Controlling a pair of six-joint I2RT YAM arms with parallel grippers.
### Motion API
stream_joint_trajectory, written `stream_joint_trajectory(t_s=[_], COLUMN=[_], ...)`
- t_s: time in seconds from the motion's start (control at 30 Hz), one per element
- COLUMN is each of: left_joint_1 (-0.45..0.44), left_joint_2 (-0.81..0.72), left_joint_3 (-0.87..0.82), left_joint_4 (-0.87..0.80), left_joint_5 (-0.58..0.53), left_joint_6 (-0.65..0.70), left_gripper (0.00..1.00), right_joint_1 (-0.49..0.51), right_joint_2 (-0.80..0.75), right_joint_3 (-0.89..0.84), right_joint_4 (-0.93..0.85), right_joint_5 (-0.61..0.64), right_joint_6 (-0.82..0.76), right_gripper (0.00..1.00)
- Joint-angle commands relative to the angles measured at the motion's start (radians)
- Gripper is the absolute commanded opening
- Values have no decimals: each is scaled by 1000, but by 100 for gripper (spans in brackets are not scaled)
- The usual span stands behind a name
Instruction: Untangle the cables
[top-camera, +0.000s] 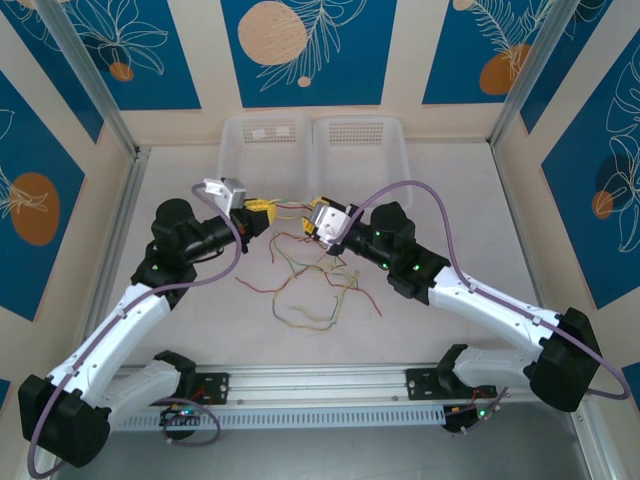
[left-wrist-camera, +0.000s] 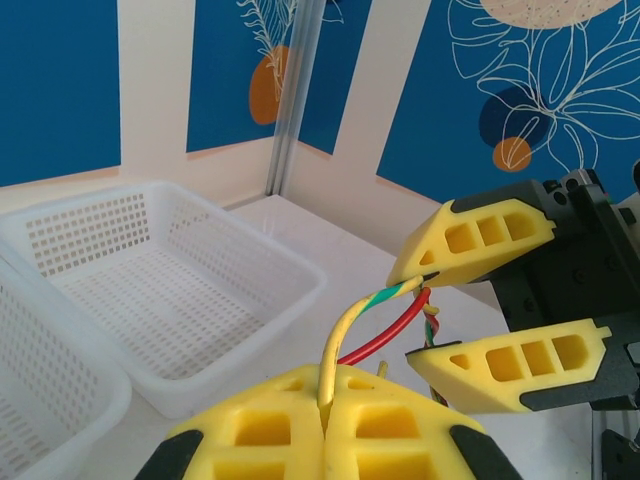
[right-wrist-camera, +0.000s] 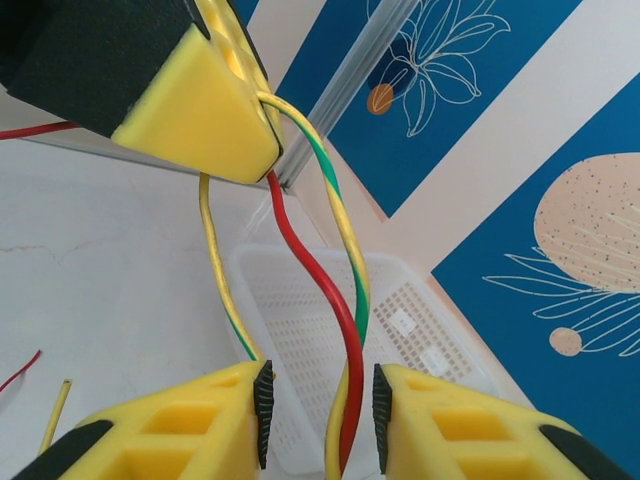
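- Top view: the cables (top-camera: 310, 290) lie in a loose red and yellow-green snarl on the table (top-camera: 450, 200), on the near side of the white baskets (top-camera: 265, 160) and apart from them. The left gripper (top-camera: 255, 215) and right gripper (top-camera: 312, 222) face each other between the baskets and the snarl, with a short run of wire lifted between them. I judge the lift is meant to raise strands out of the heap so their crossings show.
- Left wrist view: the left gripper (left-wrist-camera: 325, 400) is clamped tight, and a yellow-green strand of the cables (left-wrist-camera: 345, 330) rises from the seam of its pads, so it seems to serve as the anchor. A red strand runs beside it toward the right gripper (left-wrist-camera: 420, 315), whose jaws stand apart with the strands entering the gap. The white baskets (left-wrist-camera: 150, 300) sit beyond and to one side.
- Right wrist view: the right gripper (right-wrist-camera: 320, 410) stands at a narrow gap, and red and yellow-green cables (right-wrist-camera: 300, 250) pass loosely between its pads, seemingly unpinched. That is probably so the wire can slip through. The left gripper (right-wrist-camera: 262, 125) pinches their far ends, with the white baskets (right-wrist-camera: 420, 320) behind. The strands cross once between the grippers, so the untangling is not yet done.
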Motion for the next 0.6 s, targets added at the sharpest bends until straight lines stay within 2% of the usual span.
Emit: stream_joint_trajectory(t_s=[0.0, 0.1, 0.2, 0.33, 0.43, 0.57], left_joint_1=[-3, -3, -3, -3, -3, -4], left_joint_2=[0, 2, 3, 3, 4, 0], left_joint_3=[5, 3, 0, -2, 2, 4], left_joint_4=[37, 37, 40, 50, 50, 42], left_joint_5=[29, 28, 26, 27, 28, 29], left_joint_6=[-12, -12, -13, -16, -19, -15], left_gripper=[0, 0, 0, 0, 0, 0], right_joint_1=[11, 14, 16, 15, 17, 19], right_joint_2=[4, -3, -6, 12, 21, 29], right_joint_3=[42, 46, 52, 58, 59, 62], right_joint_4=[46, 55, 48, 39, 40, 40], right_joint_5=[-1, -8, -14, -8, -2, 7], right_joint_6=[-17, -13, -17, -24, -27, -33], right_gripper=[35, 38, 36, 28, 17, 9])
